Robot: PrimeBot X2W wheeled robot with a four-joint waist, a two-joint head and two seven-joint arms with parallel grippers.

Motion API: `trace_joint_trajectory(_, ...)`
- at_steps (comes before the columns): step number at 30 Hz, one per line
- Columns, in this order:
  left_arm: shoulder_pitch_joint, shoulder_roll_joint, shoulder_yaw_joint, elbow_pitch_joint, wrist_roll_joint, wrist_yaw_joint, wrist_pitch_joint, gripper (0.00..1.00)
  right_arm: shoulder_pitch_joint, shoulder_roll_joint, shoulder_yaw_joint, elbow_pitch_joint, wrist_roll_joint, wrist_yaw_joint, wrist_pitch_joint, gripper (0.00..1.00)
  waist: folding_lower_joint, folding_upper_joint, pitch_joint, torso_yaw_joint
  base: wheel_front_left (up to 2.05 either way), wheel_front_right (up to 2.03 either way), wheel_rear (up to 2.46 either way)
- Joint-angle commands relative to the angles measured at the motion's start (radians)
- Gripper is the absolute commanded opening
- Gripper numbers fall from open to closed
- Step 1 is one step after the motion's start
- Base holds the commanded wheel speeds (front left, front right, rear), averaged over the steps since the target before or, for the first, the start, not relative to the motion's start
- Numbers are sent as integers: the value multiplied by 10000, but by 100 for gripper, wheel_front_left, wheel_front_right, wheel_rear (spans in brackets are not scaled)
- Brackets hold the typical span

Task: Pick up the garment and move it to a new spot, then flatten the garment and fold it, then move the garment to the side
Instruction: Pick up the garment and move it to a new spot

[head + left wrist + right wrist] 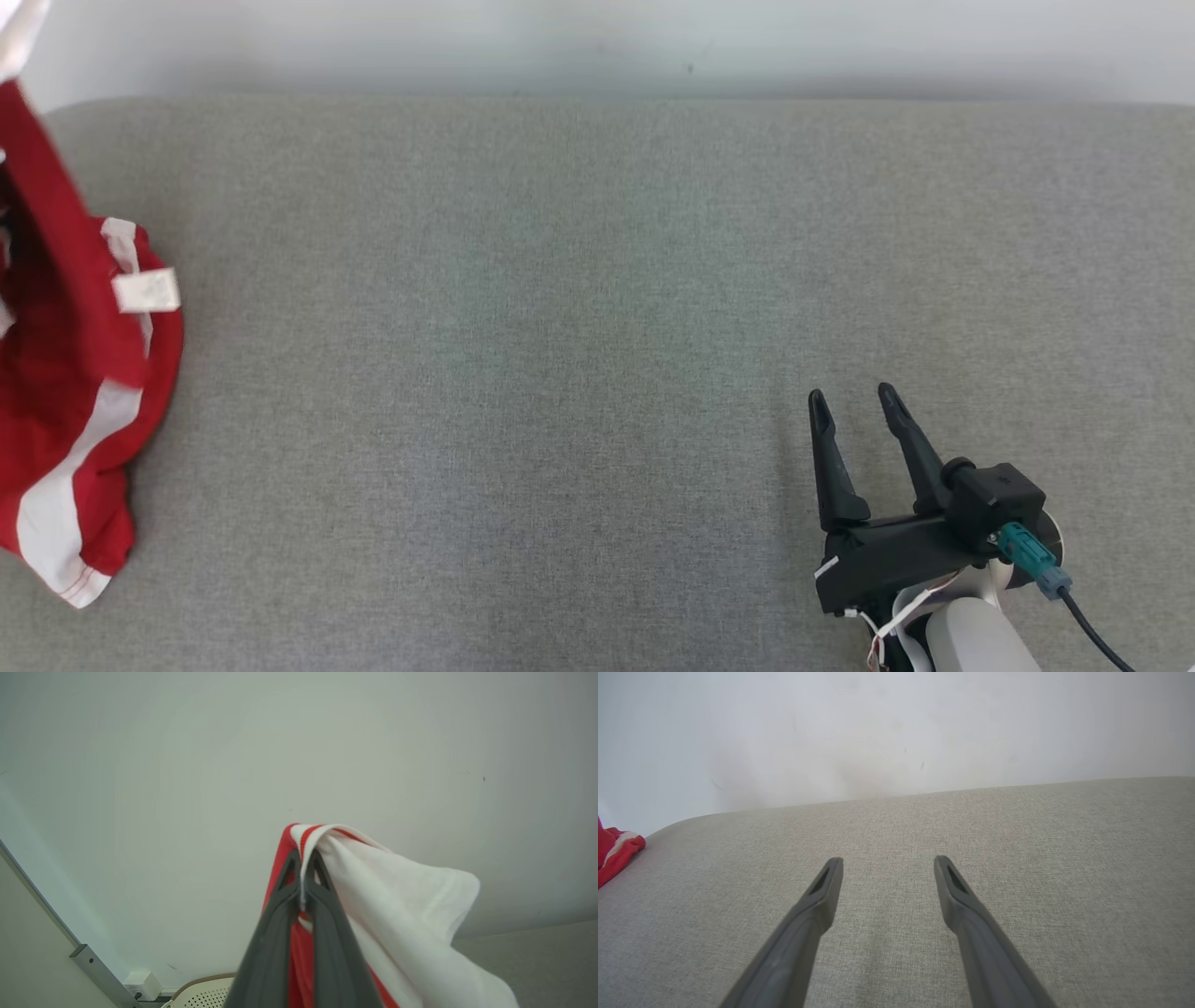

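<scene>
The garment (65, 373) is soft, matt cloth; the grey surface (560, 327) is coarsely woven fabric; the right gripper (852, 396) looks like matt dark plastic, perhaps rubbery.

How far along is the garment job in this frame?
Done: the left hand is shut on an edge of the red-and-white garment. In hand: the lift, with the lower cloth bunched at the left end of the grey cushion. Left: setting it down elsewhere, flattening, folding, moving aside. The right hand is open, holding nothing.

Left end effector (302, 858) clamped on the garment (397, 891) — right end effector (851, 394) spread apart, hovering low.
</scene>
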Motion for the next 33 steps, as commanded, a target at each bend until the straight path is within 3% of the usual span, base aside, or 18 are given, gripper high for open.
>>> trace_joint_trajectory(1,-181,6,-124,-343,78,15,39,0,169,-25,62,31,147,8,-46,100,1,0,-202,-20,0,0,0)
trace_joint_trajectory(9,-252,-192,-637,-3065,-121,29,864,0,128,-23,202,202,520,8,-122,100,1,0,-512,-701,0,0,0)
trace_joint_trajectory(18,-286,-836,-1090,-5666,-350,267,1893,0,79,-23,329,142,898,8,-141,100,1,0,-694,-2148,0,0,0)
trace_joint_trajectory(25,-556,-1859,-1710,-6851,-575,434,2423,0,140,-23,437,68,1312,8,-125,100,1,0,-794,-3390,0,0,0)
trace_joint_trajectory(33,282,-2375,-2097,-7474,-692,692,2295,0,174,-22,263,-41,1250,8,-126,100,1,0,-735,-3597,0,0,0)
